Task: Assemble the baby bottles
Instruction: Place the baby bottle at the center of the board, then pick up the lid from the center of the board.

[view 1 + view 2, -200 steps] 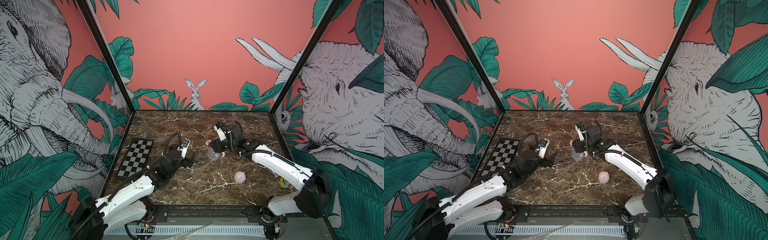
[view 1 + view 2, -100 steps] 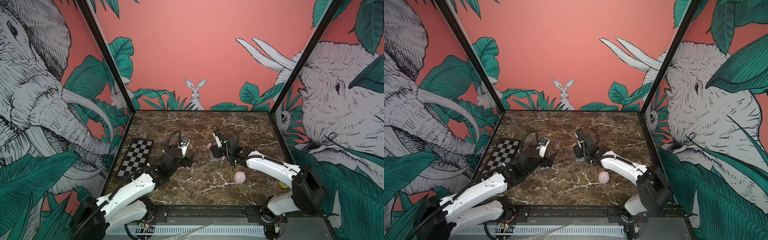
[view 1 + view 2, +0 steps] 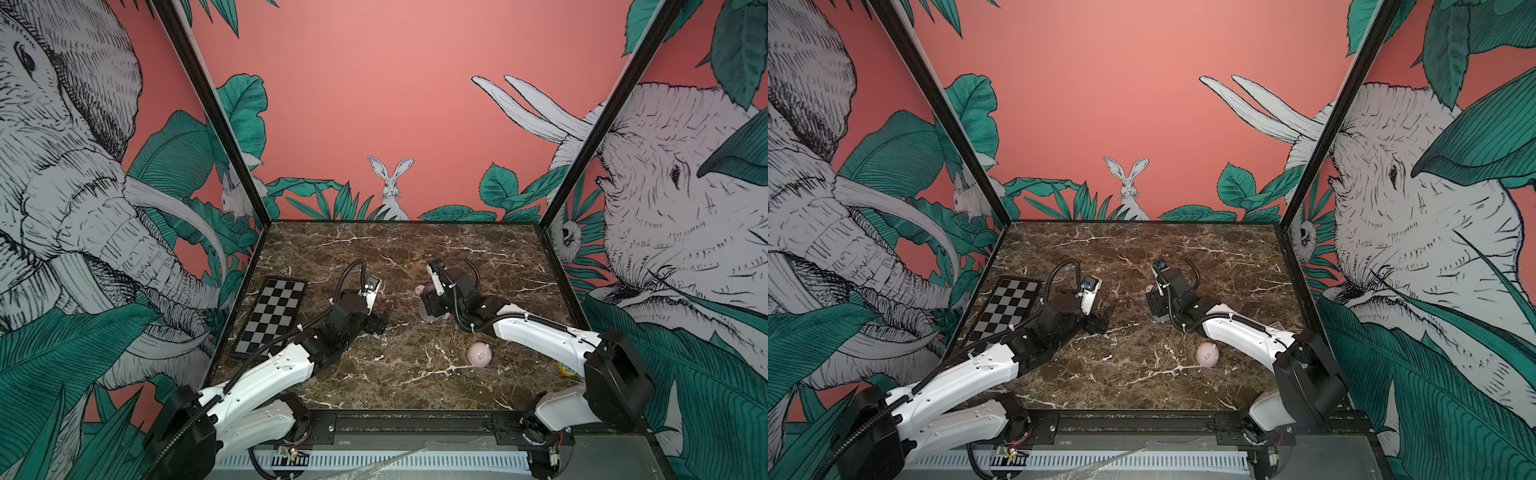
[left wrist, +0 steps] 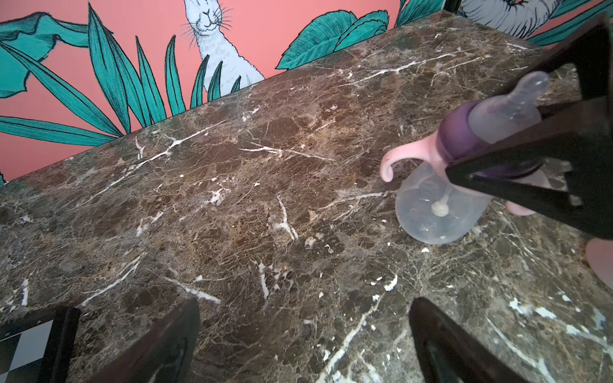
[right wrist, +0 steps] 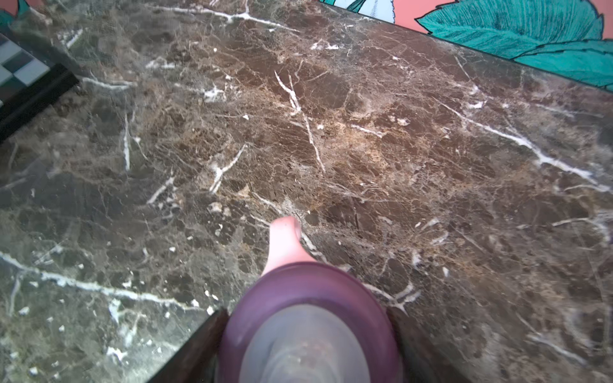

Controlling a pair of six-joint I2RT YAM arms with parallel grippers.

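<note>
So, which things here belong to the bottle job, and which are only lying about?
For the job:
- bottle, with its pink ring and purple collar already on
- pink cap, not yet on the bottle

Lying about:
- checkerboard
- yellow item, too small to identify

Looking like a robot lab test cell. Printed jungle walls on black posts are boxing in a marble-look tabletop. Left arm and right arm are sitting mounted on a front rail. A checkerboard is lying at the tabletop's left edge. Exposed wiring is showing beside a slotted cable duct.
</note>
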